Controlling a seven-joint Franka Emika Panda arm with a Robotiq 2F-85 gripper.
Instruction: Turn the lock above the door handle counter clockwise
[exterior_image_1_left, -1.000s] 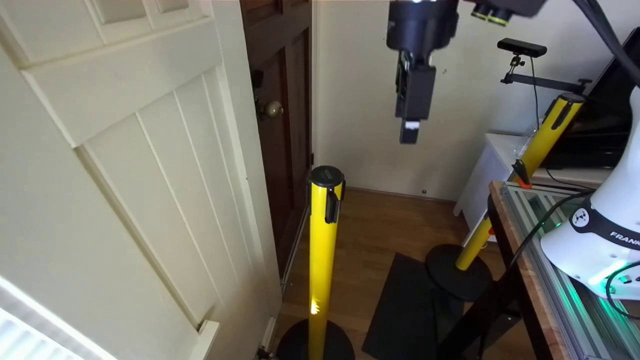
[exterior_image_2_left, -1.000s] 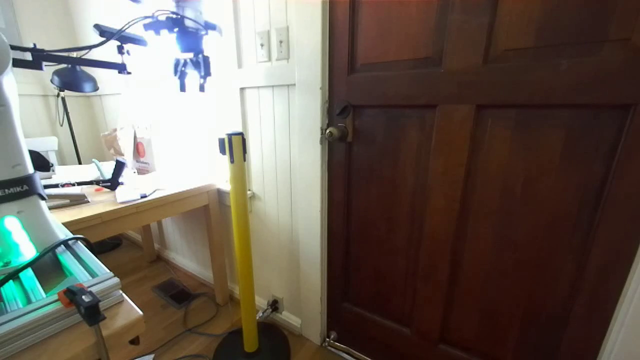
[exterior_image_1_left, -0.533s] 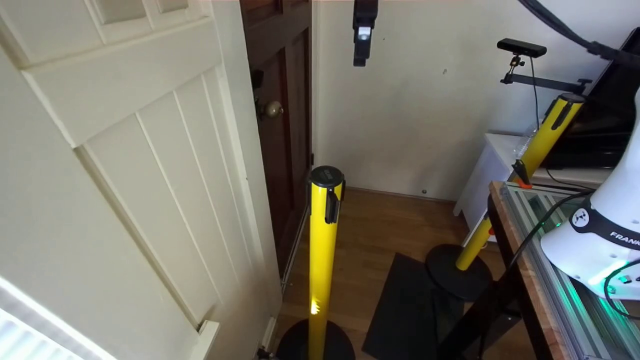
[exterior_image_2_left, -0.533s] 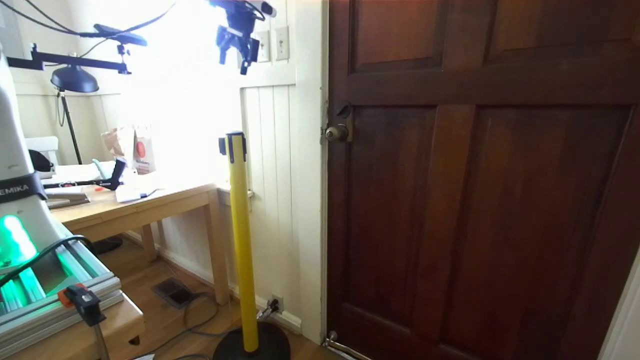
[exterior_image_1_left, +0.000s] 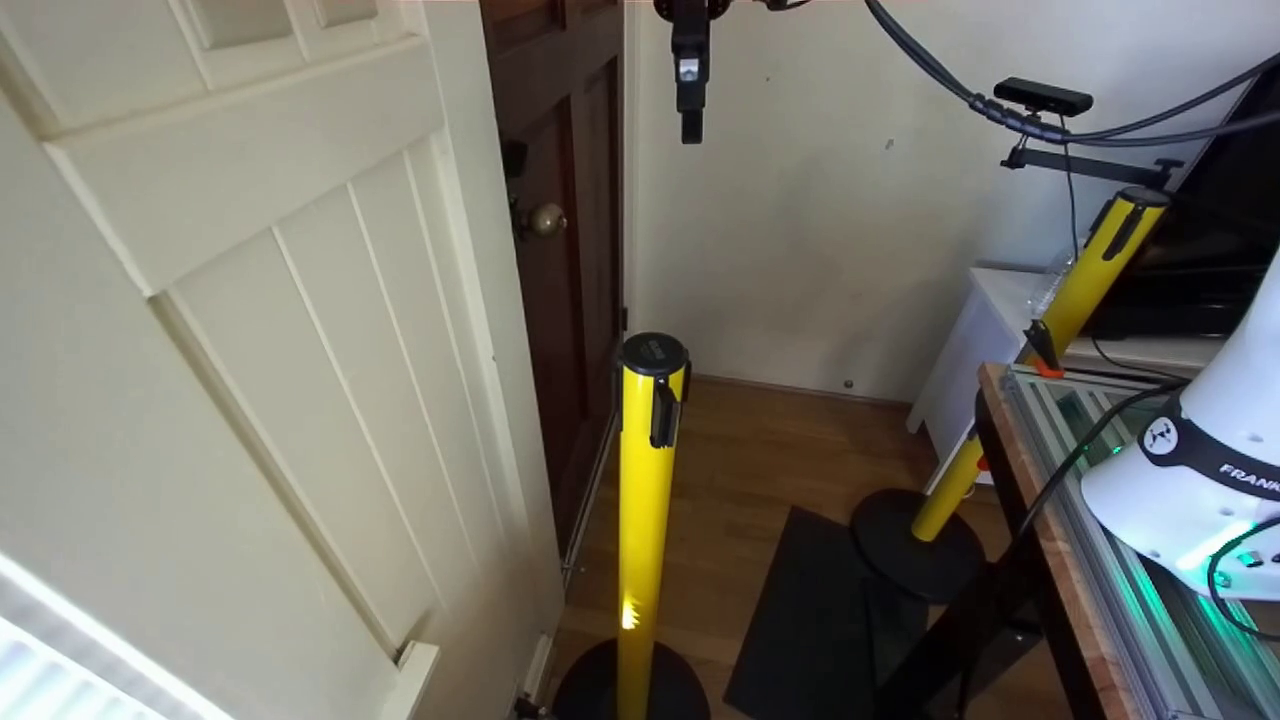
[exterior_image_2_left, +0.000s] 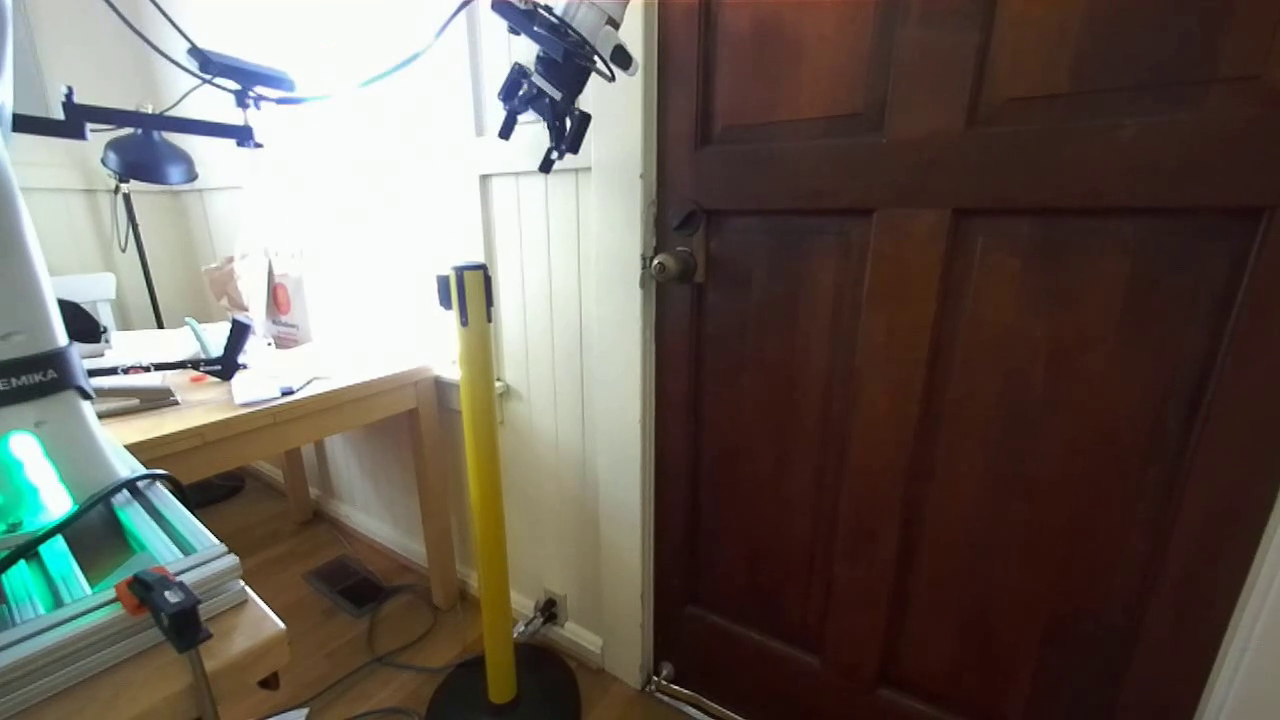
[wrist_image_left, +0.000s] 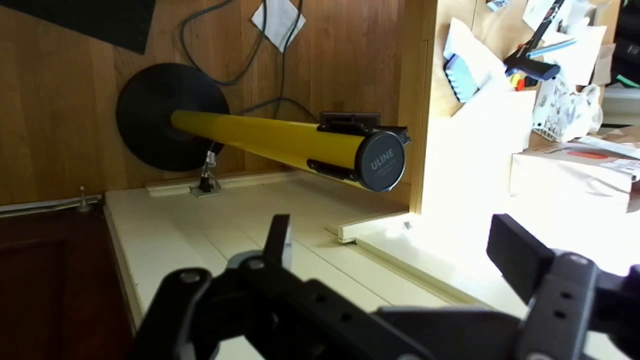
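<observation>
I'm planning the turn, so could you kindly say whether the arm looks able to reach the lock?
Probably yes: in an exterior view nothing visible stands between the open pincer and the lock, the yellow post ending lower. The pincer points downward, so likely needs tilting.

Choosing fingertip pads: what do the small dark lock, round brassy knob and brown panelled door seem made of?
Small dark lock: perhaps metal, dull; little shine shows, too small to confirm.
Round brassy knob: likely metal, aged brass finish; yellowish with a soft highlight.
Brown panelled door: probably stained wood, low sheen; framed panels, streaky tone.
</observation>
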